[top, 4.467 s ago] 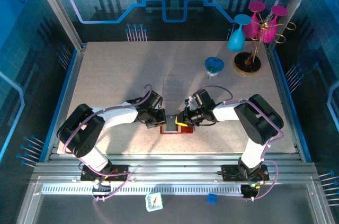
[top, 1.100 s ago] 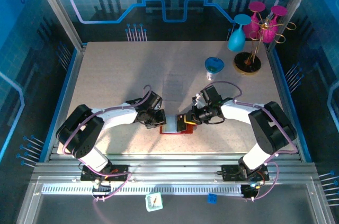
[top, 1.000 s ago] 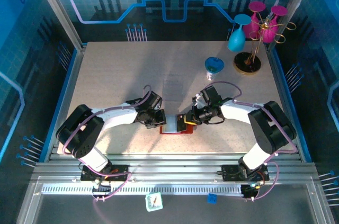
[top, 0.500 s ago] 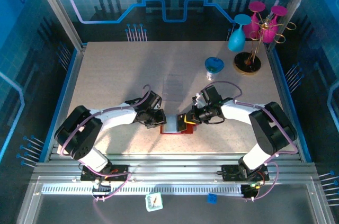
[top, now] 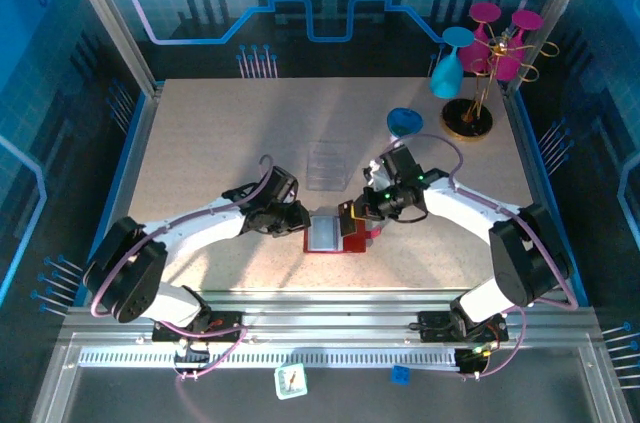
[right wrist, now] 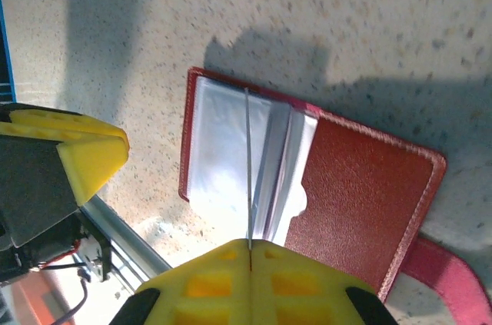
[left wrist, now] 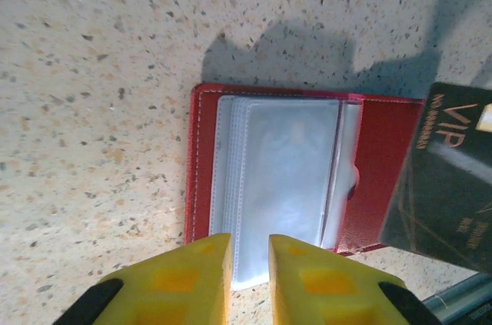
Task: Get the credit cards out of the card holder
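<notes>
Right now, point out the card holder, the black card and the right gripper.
card holder (left wrist: 377, 164): left wrist view, on the bare red inner flap.
black card (left wrist: 450, 187): left wrist view, middle of its dark face.
right gripper (right wrist: 250, 248): right wrist view, midway between the yellow fingertips, shut on the black card's edge.

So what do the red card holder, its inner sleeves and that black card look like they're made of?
The card holder looks like leather or faux leather: fine grain, stitched edge, matte sheen. Its inner sleeves seem to be clear soft plastic, glossy and slightly milky. The black card looks like rigid plastic, smooth, with gold VIP print.
</notes>
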